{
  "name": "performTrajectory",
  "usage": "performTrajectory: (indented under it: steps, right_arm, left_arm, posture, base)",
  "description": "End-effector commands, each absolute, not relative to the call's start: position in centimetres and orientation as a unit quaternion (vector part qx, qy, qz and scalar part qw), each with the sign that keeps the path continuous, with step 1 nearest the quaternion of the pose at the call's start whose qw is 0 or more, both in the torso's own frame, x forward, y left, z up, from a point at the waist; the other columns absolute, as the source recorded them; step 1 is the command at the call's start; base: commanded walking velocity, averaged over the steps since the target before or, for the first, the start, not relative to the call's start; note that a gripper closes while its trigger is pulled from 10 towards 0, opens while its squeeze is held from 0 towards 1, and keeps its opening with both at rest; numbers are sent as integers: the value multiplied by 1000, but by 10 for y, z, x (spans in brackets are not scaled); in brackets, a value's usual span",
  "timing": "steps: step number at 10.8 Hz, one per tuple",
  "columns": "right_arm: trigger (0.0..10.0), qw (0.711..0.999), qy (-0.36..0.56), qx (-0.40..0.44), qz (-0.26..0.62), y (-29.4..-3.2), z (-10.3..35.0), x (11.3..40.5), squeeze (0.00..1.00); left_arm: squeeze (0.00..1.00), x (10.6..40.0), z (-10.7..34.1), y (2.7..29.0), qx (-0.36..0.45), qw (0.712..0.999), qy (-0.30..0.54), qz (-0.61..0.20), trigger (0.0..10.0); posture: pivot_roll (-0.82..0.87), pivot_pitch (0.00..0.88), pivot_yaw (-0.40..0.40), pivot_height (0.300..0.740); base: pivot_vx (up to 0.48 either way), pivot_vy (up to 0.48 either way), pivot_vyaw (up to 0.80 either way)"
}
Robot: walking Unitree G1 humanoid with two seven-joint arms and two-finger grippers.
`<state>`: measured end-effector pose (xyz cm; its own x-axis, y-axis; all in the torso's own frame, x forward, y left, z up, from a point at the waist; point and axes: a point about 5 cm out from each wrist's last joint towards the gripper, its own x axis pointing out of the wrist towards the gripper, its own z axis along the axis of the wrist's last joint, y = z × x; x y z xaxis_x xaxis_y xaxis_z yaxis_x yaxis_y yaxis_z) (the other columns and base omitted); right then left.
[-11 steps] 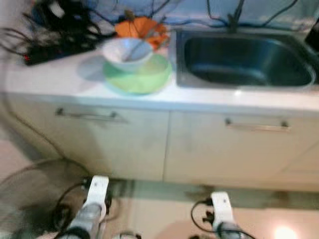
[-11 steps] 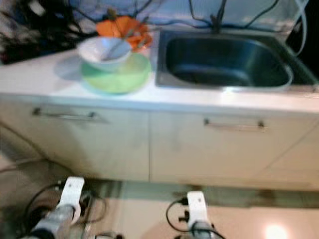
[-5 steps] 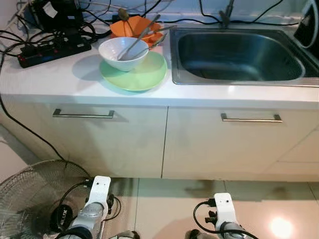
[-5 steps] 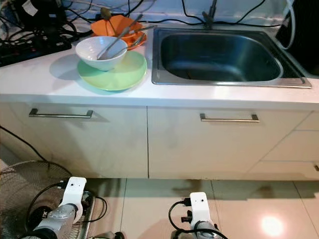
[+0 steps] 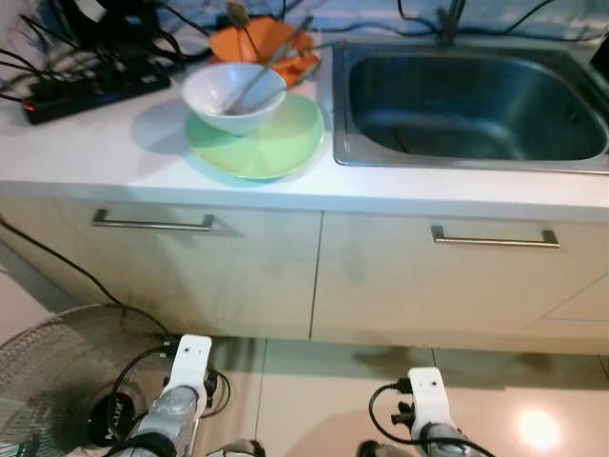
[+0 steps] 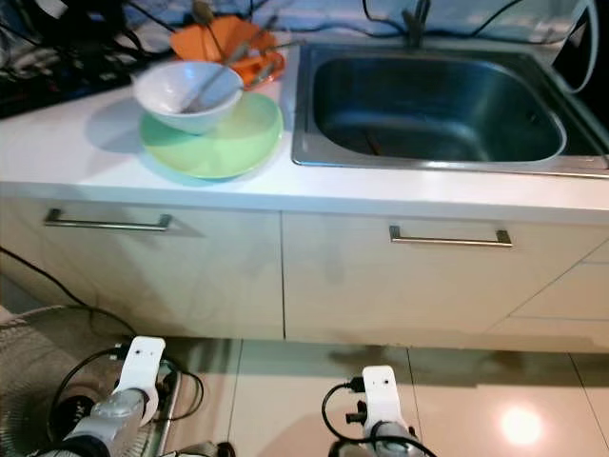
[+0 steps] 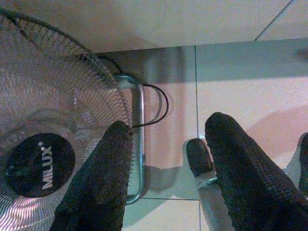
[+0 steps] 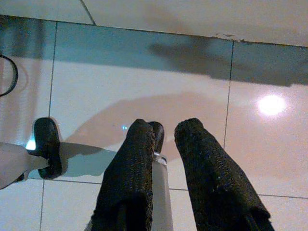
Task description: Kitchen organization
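Head view: white bowl [image 5: 233,95] with utensils sits on the green plate [image 5: 257,138], just left of the sink [image 5: 471,95]. Left wrist: left gripper [image 7: 166,178] hangs open beside the floor fan [image 7: 45,144], risking a snag. Right wrist: right gripper [image 8: 163,163] narrowly parted, empty.

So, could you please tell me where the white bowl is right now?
The white ceramic bowl sits on the pale green round plate on the white countertop, left of the steel sink, with an orange dish behind it.
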<state>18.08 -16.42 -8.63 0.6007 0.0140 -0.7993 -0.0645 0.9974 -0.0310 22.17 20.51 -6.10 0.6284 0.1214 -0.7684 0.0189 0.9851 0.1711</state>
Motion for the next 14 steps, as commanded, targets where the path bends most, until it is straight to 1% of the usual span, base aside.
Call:
performTrajectory:
  steps: [1, 12, 14]
  right_arm:
    - [10000, 892, 452, -25, 18, -165, -88, 177, 0]
    - [10000, 890, 456, -26, 17, -168, -89, 175, 0]
    - [10000, 889, 457, -27, 18, -168, -89, 174, 0]
  left_arm:
    - [0, 220, -62, 206, 76, 897, 433, 32, 10000]
    - [0, 220, -62, 206, 78, 897, 434, 30, 10000]
    - [0, 219, -62, 206, 79, 896, 435, 28, 10000]
  posture:
    - [39, 84, 15, 740]
    - [39, 77, 16, 740]
    - [38, 71, 17, 740]
  base:
    - [285, 0, 0]
    - [283, 0, 0]
    - [0, 0, 0]
